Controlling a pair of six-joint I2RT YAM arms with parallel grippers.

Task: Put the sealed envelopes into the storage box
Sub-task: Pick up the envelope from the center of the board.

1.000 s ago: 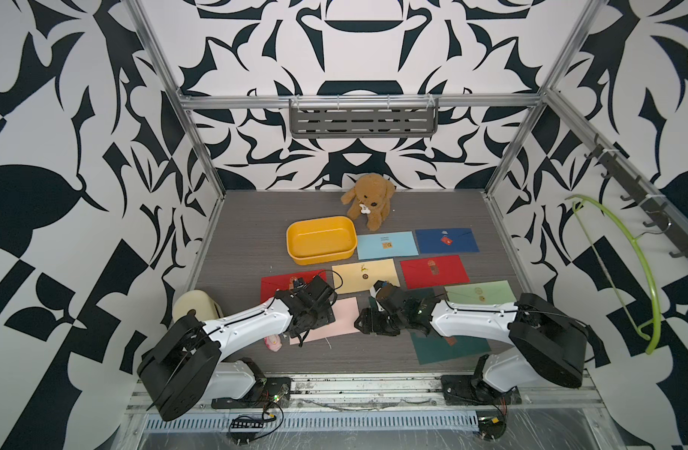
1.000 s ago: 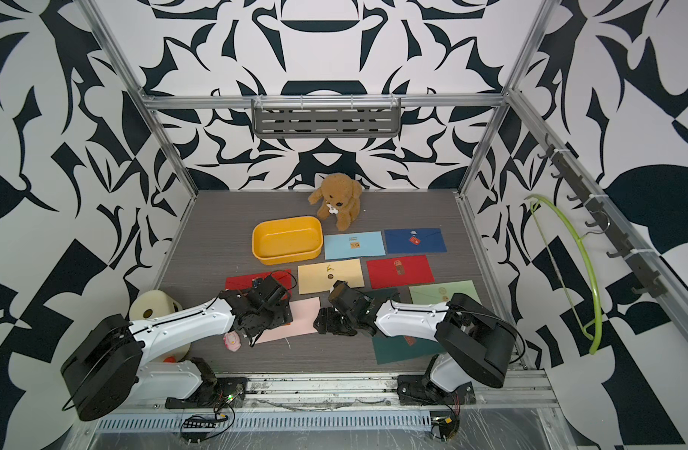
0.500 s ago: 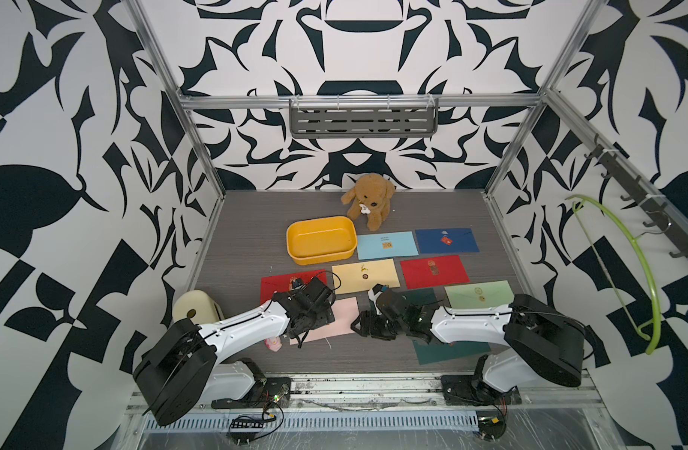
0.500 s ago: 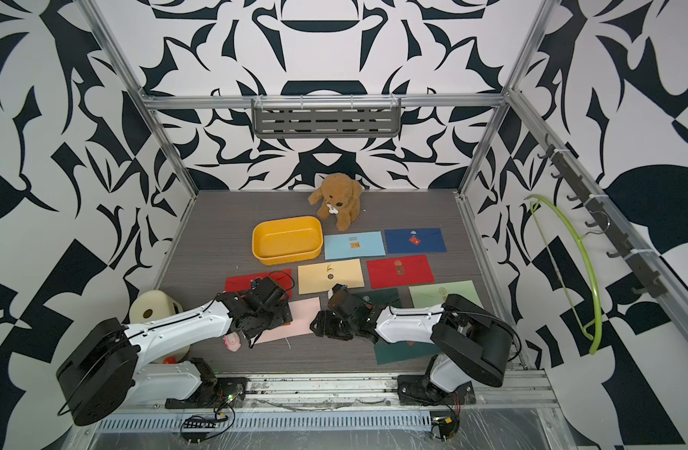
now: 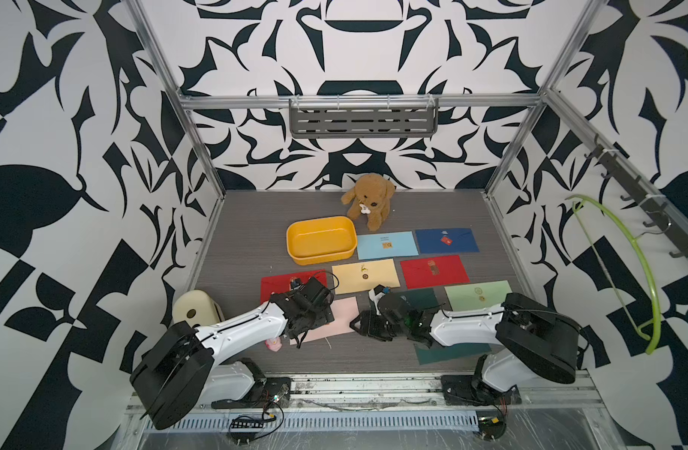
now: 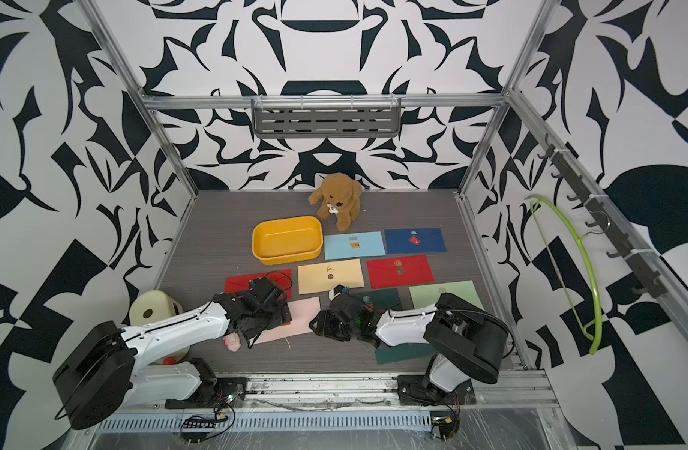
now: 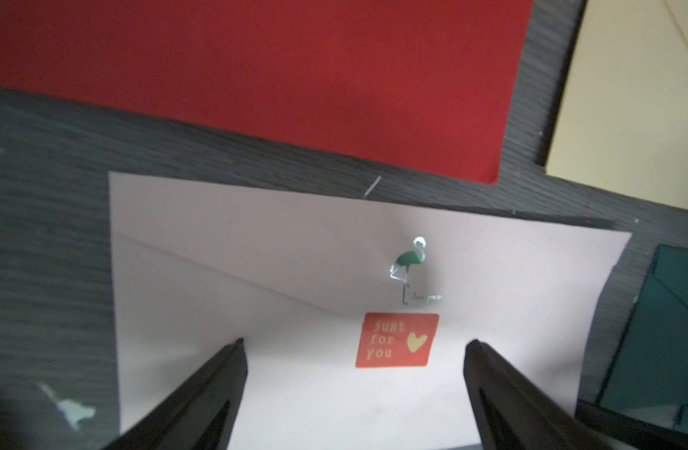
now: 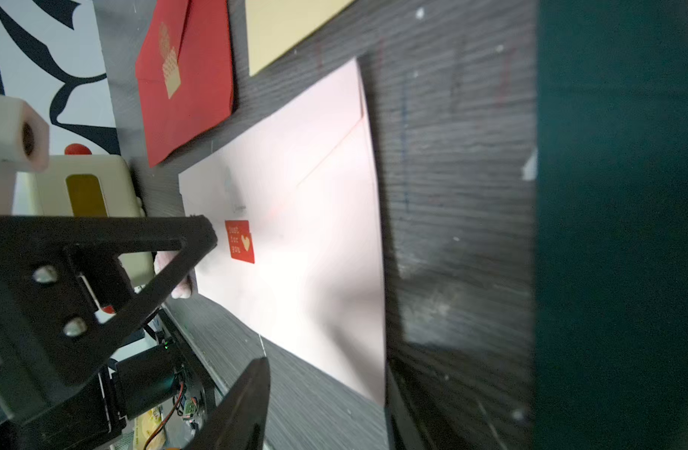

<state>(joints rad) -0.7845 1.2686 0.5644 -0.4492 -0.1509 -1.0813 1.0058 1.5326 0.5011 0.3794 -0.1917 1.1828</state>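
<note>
A cream rounded plastic box (image 5: 194,307) sits on the dark wood-grain counter (image 5: 256,218) behind the left tool (image 7: 354,342), beside its arm. The left tool's jaws are spread wide and hold nothing. It is lowered over the pale pink paper envelope (image 7: 256,253), with one black finger (image 7: 217,389) on each side of the red "just for you" sticker (image 7: 396,339). I cannot tell whether the tips press the paper. Just ahead of this tool a red paper envelope (image 5: 280,284) lies flat, apart from the pink one. Farther ahead and a little to its right stands the shallow yellow plastic tub (image 5: 322,260), with a brown plush dog (image 5: 369,198) beyond it.

The right tool (image 5: 359,325) is turned sideways toward the left tool, at the pink envelope's edge on that side. Its jaws stand partly apart. In the right wrist view the envelope's near corner lies between them, beside one sharp finger (image 8: 248,389); the other finger is only a dark blur. No clamp on the paper shows. Beyond this tool, toward the back wall, lies a cream-yellow paper envelope (image 5: 365,274). A dark green paper envelope (image 5: 424,298) lies under the tool's wrist, and a second dark green one (image 5: 451,352) lies under its arm. Farther behind the tool, all flat on the counter outside the tub, are a pale green envelope (image 5: 476,294), a second red envelope (image 5: 433,270), a light blue envelope (image 5: 387,244) just beside the tub, and a navy envelope (image 5: 445,239).
</note>
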